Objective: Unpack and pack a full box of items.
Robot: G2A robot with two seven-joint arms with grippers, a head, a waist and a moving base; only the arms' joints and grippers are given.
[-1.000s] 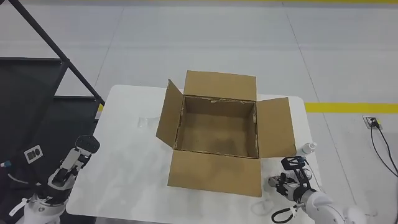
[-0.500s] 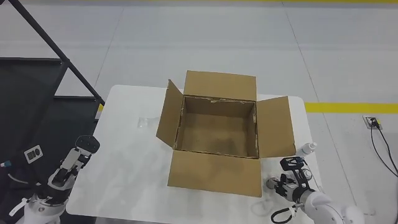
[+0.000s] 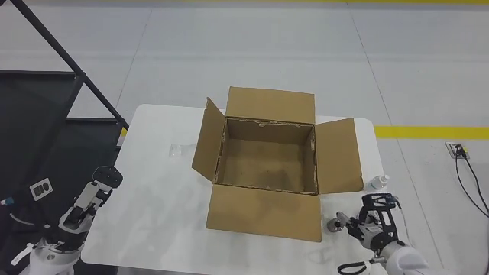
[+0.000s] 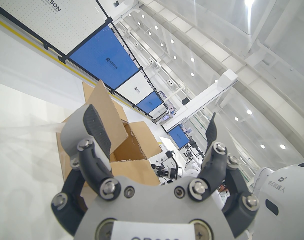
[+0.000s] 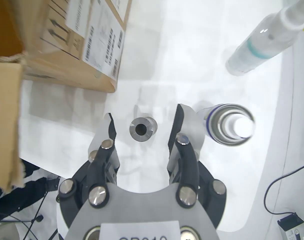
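Note:
An open cardboard box (image 3: 263, 212) stands in the middle of the white table (image 3: 153, 221), all flaps out and nothing inside it. My right gripper (image 5: 143, 124) hangs open above the table beside the box's near right corner (image 5: 66, 26); in the top view it (image 3: 378, 206) is by the table's right edge. Below it a short metal cylinder (image 5: 142, 132) stands on the table, in line with the gap between the fingers. My left gripper (image 4: 154, 131) is open, holds nothing and points up past the box (image 4: 131, 138); it (image 3: 107, 176) sits off the table's left edge.
An upright spray can (image 5: 229, 126) stands close to one finger of my right gripper. A clear bottle with a white cap (image 5: 262, 43) stands farther along the right edge (image 3: 380, 180). A small clear item (image 3: 177, 150) lies left of the box.
My right gripper has shifted a little to the right, toward the table's right edge. The left arm and the box have not moved.

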